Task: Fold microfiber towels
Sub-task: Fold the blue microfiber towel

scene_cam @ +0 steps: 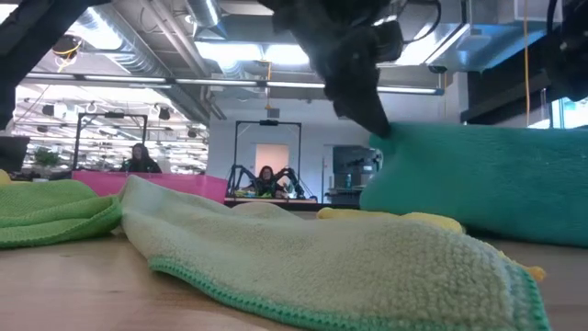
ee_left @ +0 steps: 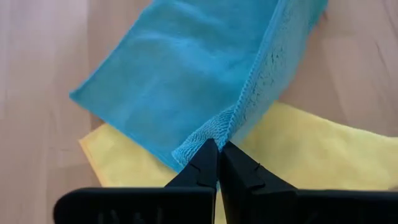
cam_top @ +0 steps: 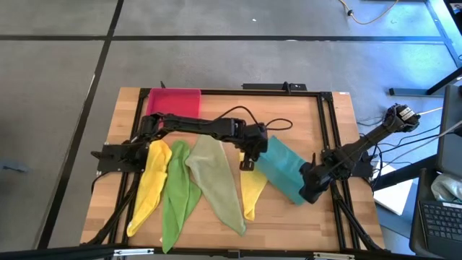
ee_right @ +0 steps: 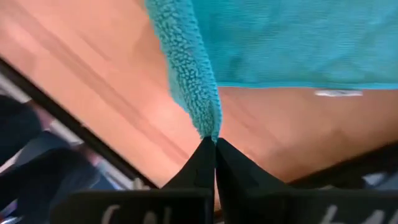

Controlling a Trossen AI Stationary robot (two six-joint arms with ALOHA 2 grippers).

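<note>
Fingers of both arms, left and right, pinch opposite edges of the teal towel.

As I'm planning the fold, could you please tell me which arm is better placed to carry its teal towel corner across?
Probably the left. Its hand pinches the teal towel mid-table; the right hand grips near the table edge, with less room.

A wooden surface carries a pink tray at its far left corner. Yellow, bright green, olive, second yellow and teal towels lie across its middle.
</note>
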